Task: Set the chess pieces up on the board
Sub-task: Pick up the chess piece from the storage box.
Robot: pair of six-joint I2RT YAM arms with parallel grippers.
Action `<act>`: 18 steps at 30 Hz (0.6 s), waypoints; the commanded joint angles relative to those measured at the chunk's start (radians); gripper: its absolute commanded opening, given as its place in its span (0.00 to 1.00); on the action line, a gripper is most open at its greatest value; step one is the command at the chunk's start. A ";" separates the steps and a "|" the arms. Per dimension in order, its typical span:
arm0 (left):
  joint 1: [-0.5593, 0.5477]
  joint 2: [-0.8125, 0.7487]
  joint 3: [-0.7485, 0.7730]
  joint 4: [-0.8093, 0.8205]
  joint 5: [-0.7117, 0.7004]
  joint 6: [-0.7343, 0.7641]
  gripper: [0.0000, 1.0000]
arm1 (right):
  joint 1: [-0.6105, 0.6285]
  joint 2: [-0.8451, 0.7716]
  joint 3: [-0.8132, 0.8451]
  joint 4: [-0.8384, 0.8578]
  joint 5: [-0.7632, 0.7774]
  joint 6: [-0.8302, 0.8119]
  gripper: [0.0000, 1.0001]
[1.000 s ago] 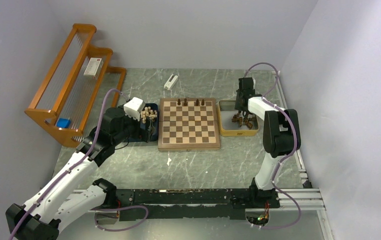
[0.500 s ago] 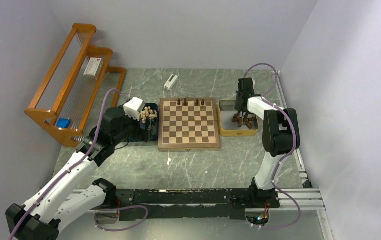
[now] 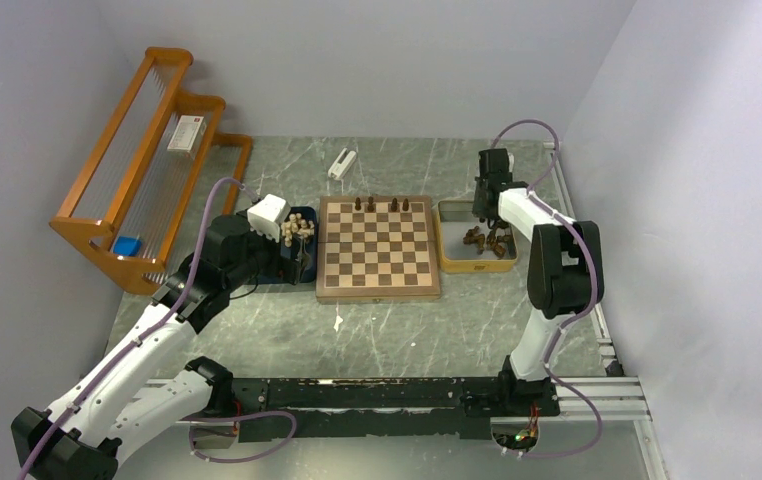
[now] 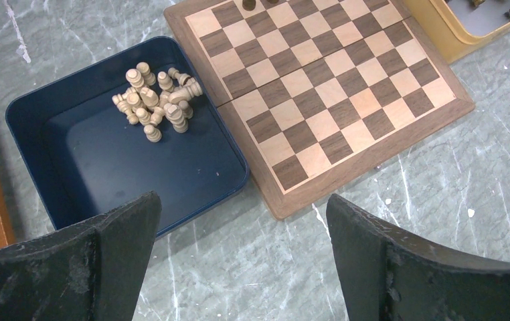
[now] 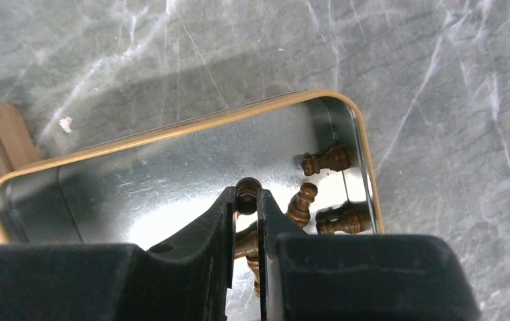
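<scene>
The board (image 3: 378, 246) lies mid-table, with several dark chess pieces (image 3: 381, 204) standing on its far row. Pale pieces (image 4: 156, 100) are heaped in the dark blue tray (image 4: 105, 174) to its left. My left gripper (image 4: 242, 207) hangs open above the table by the board's (image 4: 326, 87) near left corner, with nothing between its fingers. My right gripper (image 5: 247, 200) is shut on a dark piece (image 5: 247, 190) and holds it above the yellow tray (image 5: 172, 134). More dark pieces (image 5: 326, 160) lie loose in that tray. In the top view the right gripper (image 3: 484, 205) is over the tray's far end.
An orange wooden rack (image 3: 147, 160) stands at the far left, holding a white box (image 3: 187, 133) and a blue item (image 3: 127, 245). A small white object (image 3: 342, 163) lies beyond the board. A metal rail (image 3: 597, 320) runs along the table's right edge.
My right gripper has closed on a dark piece and drawn up and back from the heap in the yellow tray. The left arm has not moved.
</scene>
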 commanded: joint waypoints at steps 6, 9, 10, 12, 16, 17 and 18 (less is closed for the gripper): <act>-0.004 -0.003 0.012 0.023 -0.001 0.004 0.98 | 0.007 -0.107 0.086 -0.092 -0.061 0.023 0.13; -0.004 -0.003 0.012 0.025 -0.001 0.004 0.98 | 0.029 -0.128 0.107 -0.110 -0.092 0.031 0.13; -0.004 -0.003 0.012 0.023 -0.001 0.004 0.98 | 0.039 -0.134 0.112 -0.116 -0.100 0.032 0.13; -0.004 -0.003 0.012 0.025 -0.001 0.004 0.98 | 0.062 -0.143 0.120 -0.119 -0.115 0.036 0.13; -0.004 -0.002 0.012 0.024 -0.001 0.003 0.98 | 0.127 -0.142 0.147 -0.136 -0.119 0.036 0.13; -0.004 -0.002 0.012 0.025 -0.001 0.003 0.98 | 0.142 -0.136 0.156 -0.141 -0.118 0.039 0.13; -0.004 -0.002 0.012 0.025 -0.001 0.003 0.98 | 0.159 -0.129 0.164 -0.145 -0.117 0.041 0.13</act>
